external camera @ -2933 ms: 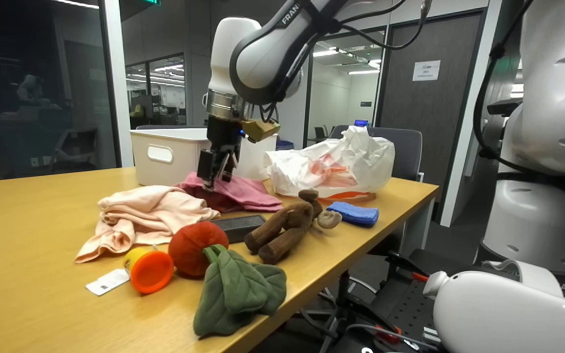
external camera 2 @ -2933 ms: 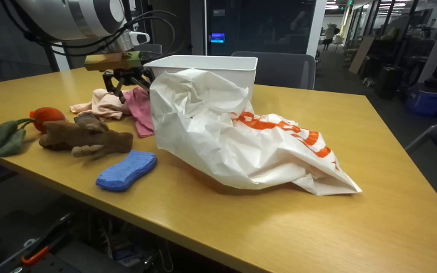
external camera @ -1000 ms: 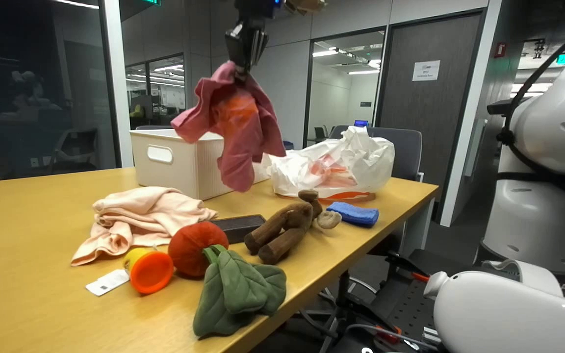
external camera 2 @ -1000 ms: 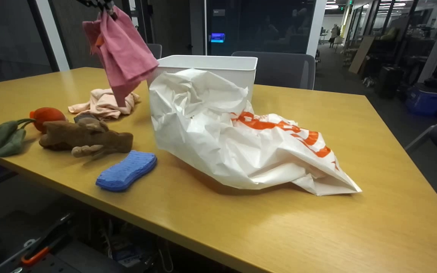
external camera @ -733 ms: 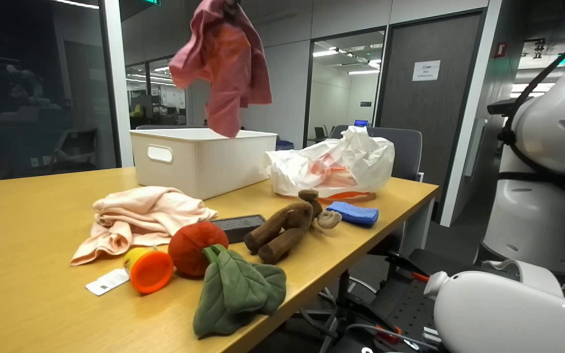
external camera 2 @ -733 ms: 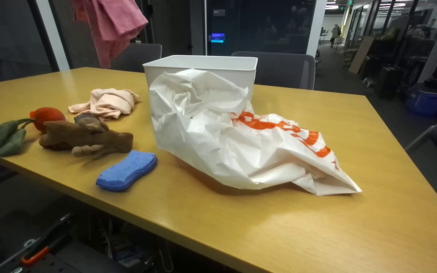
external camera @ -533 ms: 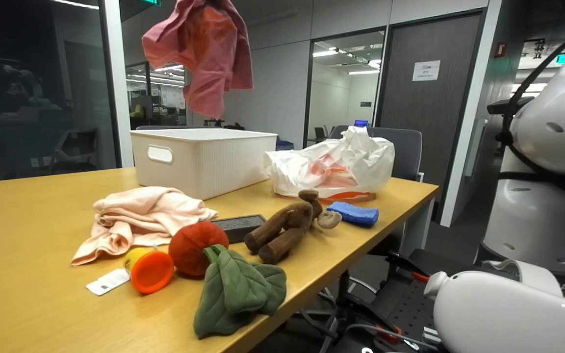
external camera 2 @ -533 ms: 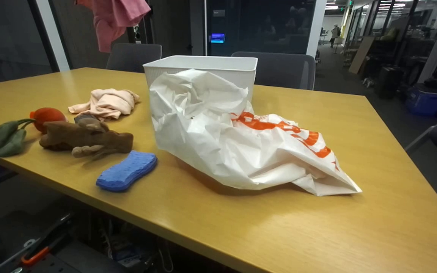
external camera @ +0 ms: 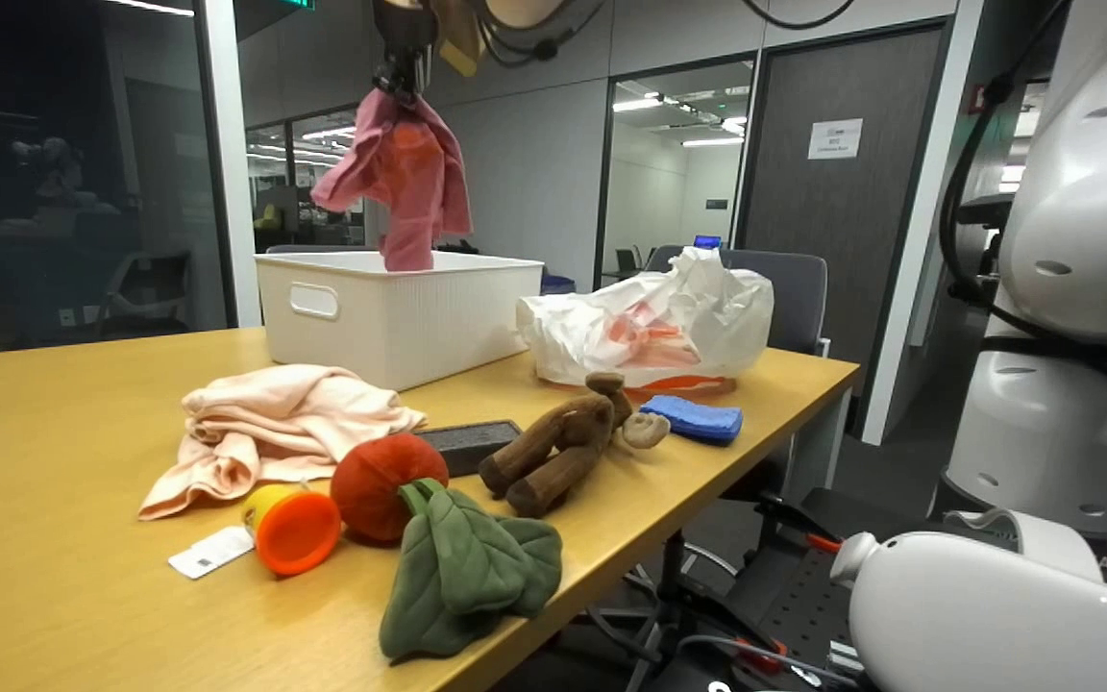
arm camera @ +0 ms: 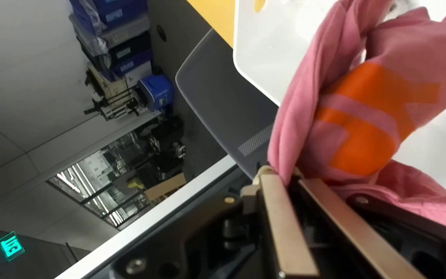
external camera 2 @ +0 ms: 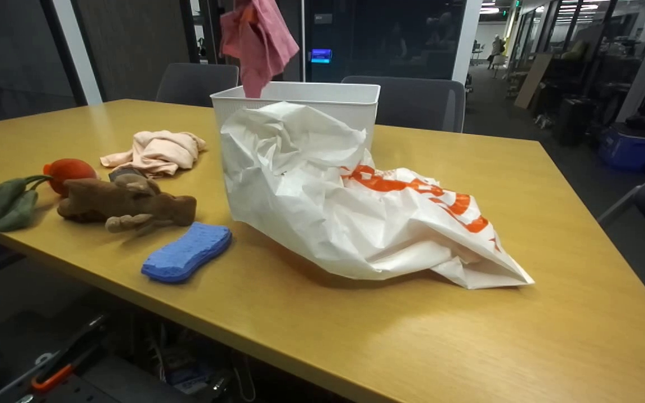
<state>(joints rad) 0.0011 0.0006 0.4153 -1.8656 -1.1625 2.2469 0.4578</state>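
- I have the black two-finger gripper clamped on a rose-pink cloth with an orange print; in my wrist view a fold of it is pinched between the fingertips.
- The cloth hangs in the air at the white, ribbed, rectangular plastic bin; in both exterior views its lower end meets the line of the bin's rim, and I can't tell how far it dips inside.
- Just beside the bin on the yellow wooden table, I see a crumpled white plastic bag with orange lettering.
- A bunched peach-coloured cloth lies near the bin, beside a round red plush ball with green fabric leaves against it.
- A brown plush animal lies near a textured blue sponge.
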